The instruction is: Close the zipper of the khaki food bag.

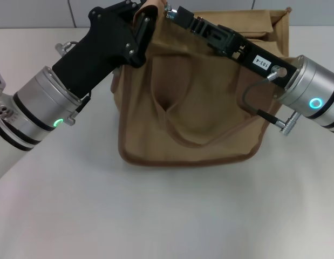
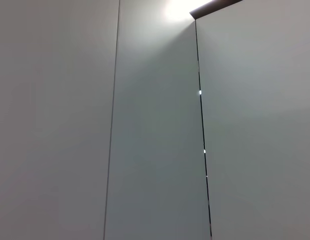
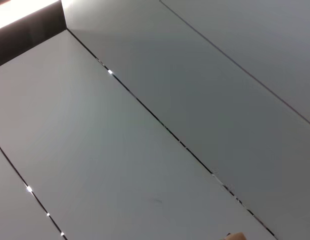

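On the white table [image 1: 156,216] before me stands the bag [image 1: 188,118], its front sagging. My left gripper [image 1: 148,19] clamps its top corner; my right gripper [image 1: 175,13] reaches beside it, grip unclear. The zipper is hidden. Both wrist views show only wall panels [image 2: 155,150].
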`<action>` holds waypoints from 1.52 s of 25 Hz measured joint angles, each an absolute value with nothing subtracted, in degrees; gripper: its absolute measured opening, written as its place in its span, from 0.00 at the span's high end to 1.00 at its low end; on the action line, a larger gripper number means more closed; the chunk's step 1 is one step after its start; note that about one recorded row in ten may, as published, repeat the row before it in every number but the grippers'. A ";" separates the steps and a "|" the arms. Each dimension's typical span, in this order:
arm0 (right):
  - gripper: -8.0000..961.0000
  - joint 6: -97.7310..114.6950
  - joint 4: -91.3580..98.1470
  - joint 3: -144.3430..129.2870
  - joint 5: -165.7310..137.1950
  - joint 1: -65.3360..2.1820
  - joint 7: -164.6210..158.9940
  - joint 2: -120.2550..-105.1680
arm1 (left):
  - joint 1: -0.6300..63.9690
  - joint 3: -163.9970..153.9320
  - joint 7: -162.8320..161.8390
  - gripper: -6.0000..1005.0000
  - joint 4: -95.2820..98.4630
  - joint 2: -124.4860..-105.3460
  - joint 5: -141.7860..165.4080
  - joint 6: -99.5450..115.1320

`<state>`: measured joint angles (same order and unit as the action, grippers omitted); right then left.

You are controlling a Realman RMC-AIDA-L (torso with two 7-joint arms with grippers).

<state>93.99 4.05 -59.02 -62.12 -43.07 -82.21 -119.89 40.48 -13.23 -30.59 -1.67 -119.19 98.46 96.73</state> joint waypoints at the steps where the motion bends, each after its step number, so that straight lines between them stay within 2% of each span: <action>1: 0.99 93.99 4.05 -59.02 -62.12 -43.07 -82.21 -119.89 | 40.43 -13.23 -30.59 0.91 -1.67 -119.18 98.46 96.72; 18: 0.99 94.60 8.34 -56.90 -61.98 -37.74 -83.73 -119.64 | 38.43 -10.72 -30.82 0.91 -1.69 -119.09 98.59 97.37; 26: 0.94 98.38 8.56 -57.12 -61.96 -38.34 -83.16 -119.78 | 38.78 -10.72 -29.45 0.90 -5.23 -119.16 98.41 98.59; 38: 0.68 92.19 7.93 -57.28 -62.18 -42.91 -89.17 -119.88 | 40.39 -10.72 -28.76 0.90 -6.01 -119.18 98.73 98.98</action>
<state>92.19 7.93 -57.29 -62.18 -42.91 -89.17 -119.88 40.39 -10.72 -28.76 -6.02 -119.18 98.73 98.98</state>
